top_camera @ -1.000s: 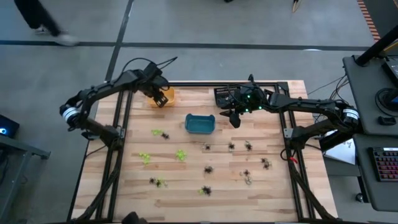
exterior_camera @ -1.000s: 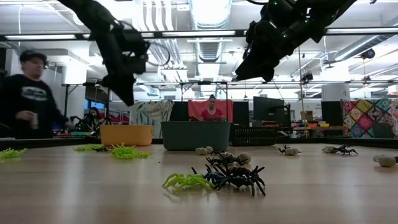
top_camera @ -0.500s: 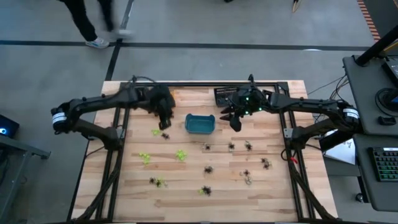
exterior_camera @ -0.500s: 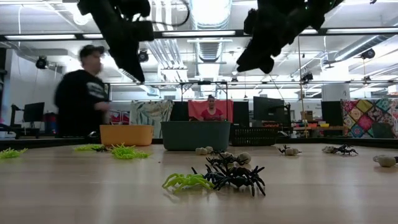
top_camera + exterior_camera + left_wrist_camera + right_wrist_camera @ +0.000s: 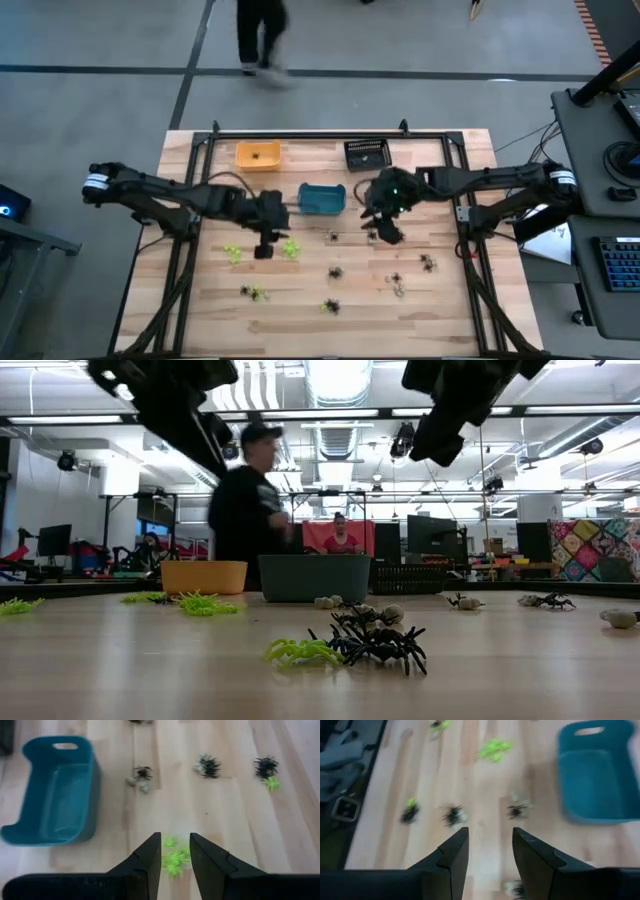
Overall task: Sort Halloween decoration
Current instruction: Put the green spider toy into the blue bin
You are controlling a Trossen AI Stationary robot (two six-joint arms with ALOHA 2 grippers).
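person point(image 5: 250, 510) blurred, teal bin point(image 5: 597, 775) cut off

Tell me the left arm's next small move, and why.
Probably straight down. The left gripper is open and empty, with a green spider cluster lying on the table between its fingers, so lowering should bracket it for a grasp.

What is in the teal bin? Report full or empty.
Empty. The left wrist view looks into the teal bin and shows only its bare floor; no trinkets inside. The high view agrees.
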